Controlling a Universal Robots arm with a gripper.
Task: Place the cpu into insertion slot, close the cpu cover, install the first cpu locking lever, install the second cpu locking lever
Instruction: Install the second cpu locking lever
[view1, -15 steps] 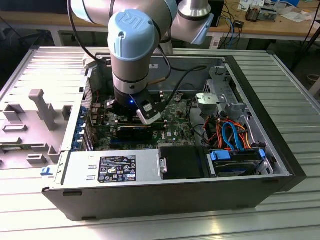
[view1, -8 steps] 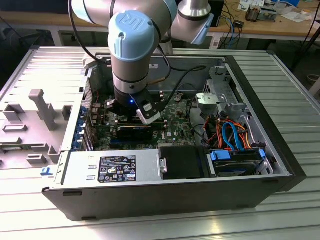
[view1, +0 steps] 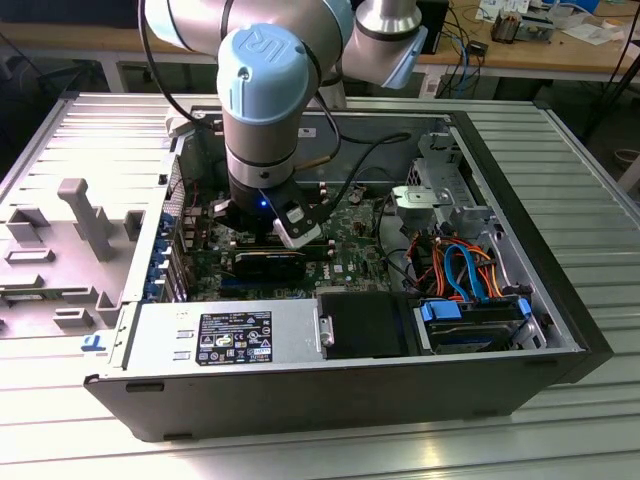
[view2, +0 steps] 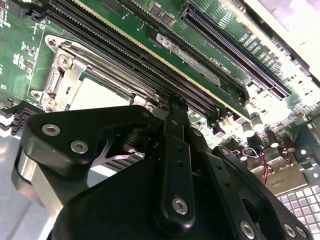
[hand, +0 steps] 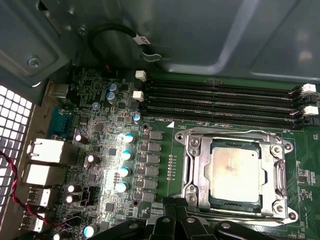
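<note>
The cpu (hand: 234, 172) lies seated in the insertion slot (hand: 216, 200), with the cpu cover (hand: 196, 167) framing it so the chip stays located. The gripper (hand: 170, 225) hovers just beside the socket; its jaws are closed, with nothing between them.

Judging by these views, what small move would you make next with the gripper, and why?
Probably ease the gripper down toward the socket's near edge to work a locking lever. In the first wrist view the cpu already sits in the insertion slot with the cpu cover lying flat around it, and the gripper hangs just beside that frame.
</note>
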